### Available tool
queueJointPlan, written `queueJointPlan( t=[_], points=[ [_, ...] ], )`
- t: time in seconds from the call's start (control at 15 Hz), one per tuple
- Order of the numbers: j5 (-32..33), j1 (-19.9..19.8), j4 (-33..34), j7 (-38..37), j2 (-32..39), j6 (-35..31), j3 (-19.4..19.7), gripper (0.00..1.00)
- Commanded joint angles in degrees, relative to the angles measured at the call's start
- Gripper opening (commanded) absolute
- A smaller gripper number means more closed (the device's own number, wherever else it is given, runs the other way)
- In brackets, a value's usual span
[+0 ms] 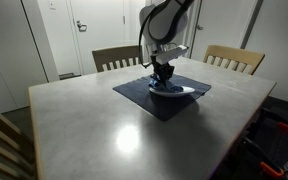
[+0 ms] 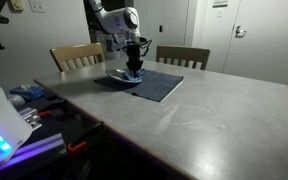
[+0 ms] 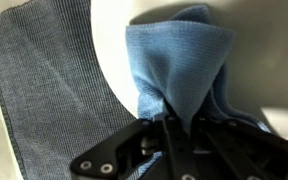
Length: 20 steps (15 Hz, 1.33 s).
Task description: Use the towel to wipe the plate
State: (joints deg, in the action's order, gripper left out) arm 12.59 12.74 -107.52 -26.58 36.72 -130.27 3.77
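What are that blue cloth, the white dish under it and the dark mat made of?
The towel looks like soft microfibre or terry cloth: matte, fuzzy, folding into loose pleats. The plate seems glazed ceramic, though possibly plastic: smooth, plain white, clean curved rim. The mat appears woven fabric: grey-blue, fine visible weave, what looks like a hemmed edge.

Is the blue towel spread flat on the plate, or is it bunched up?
Bunched up. In the wrist view the towel gathers in folds into the shut gripper, over the white plate.
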Motion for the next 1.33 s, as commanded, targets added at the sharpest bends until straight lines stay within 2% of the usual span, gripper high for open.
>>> queueJointPlan(
  t=[0.0,0.33,0.73,1.27],
  points=[
    [-1.7,-0.8,-4.5,2.8,-2.0,-6.6,-1.8,0.02],
    [-2.9,-0.4,-9.4,6.8,-5.4,-11.6,-3.9,0.02],
    [-0.1,2.1,-10.4,6.6,-6.7,-16.9,-3.1,0.02],
    [1.9,5.0,-8.0,4.7,-10.6,-13.4,-1.6,0.02]
  ],
)
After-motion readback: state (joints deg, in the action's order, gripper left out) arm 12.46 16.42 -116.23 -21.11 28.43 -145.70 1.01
